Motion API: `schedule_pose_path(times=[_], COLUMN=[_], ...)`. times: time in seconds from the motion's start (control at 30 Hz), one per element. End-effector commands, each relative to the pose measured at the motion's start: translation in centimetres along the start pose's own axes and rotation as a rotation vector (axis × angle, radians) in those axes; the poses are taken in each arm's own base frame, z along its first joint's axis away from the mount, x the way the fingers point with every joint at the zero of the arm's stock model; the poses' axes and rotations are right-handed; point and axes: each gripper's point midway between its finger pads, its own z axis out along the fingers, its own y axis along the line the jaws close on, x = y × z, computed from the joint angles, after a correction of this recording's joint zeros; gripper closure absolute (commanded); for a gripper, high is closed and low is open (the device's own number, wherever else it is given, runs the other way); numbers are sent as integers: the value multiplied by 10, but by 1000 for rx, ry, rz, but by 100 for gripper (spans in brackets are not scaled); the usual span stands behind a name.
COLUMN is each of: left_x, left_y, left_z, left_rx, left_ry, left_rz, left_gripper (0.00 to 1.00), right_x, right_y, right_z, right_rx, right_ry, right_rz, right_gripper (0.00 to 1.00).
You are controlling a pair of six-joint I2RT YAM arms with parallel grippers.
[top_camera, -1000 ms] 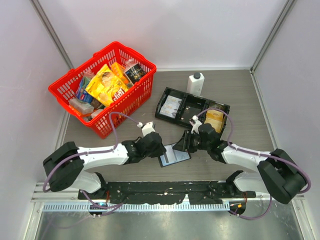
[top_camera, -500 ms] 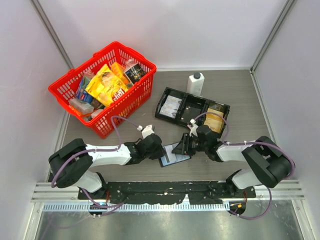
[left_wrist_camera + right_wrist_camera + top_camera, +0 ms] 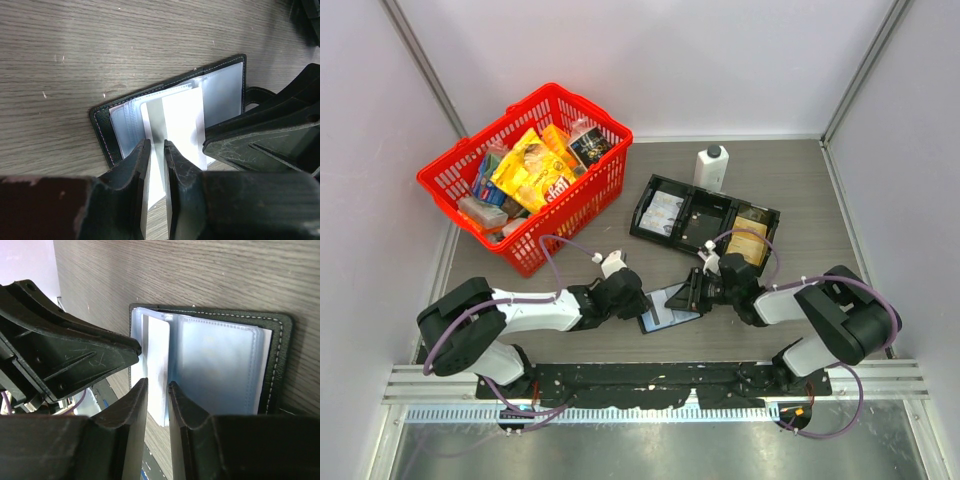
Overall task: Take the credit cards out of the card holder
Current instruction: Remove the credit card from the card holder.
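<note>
The card holder (image 3: 663, 308) lies open on the table between both grippers, with a black stitched rim (image 3: 100, 131) and pale blue sleeves (image 3: 220, 365). A whitish credit card (image 3: 182, 117) with a grey stripe sticks out of it past its near edge. My left gripper (image 3: 638, 300) (image 3: 156, 146) hangs over that card, jaws a narrow gap apart, the stripe showing through the gap. My right gripper (image 3: 693, 292) (image 3: 158, 386) comes from the other side, jaws also narrow. The card's leaf (image 3: 159, 352) runs into its gap. The left fingertip (image 3: 134, 346) touches that leaf.
A long black tray (image 3: 639, 222) behind the holder has a golden-yellow card (image 3: 749, 241) in its right compartment. A white bottle (image 3: 710, 167) stands behind the tray. A red basket (image 3: 573, 208) full of packets sits at the back left.
Both pairs of jaws have narrowed. The right arm has folded in closer to the holder, and its gripper has stayed at the card's leaf.
</note>
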Motion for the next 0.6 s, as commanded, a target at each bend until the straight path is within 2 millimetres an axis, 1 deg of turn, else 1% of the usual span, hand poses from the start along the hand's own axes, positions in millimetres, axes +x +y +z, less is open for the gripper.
schedule_pose_path(times=[0.0,0.27,0.37,0.5,0.57], left_x=[16,17,18,18,19], left_y=[30,30,32,30,31], left_z=[2,2,3,3,3], left_rx=[-93,-93,-96,-89,-94], left_ry=[55,60,64,69,71], left_rz=[11,10,9,9,9], left_gripper=[80,80,80,81,81], right_x=[-8,-8,-8,-9,-9], right_y=[15,12,9,5,2], right_z=[-3,-1,1,3,4], right_rx=[-94,-99,-90,-71,-59], right_ry=[-29,-26,-24,-29,-25], right_rz=[-8,16,23,31,36], right_gripper=[73,78,82,85,85])
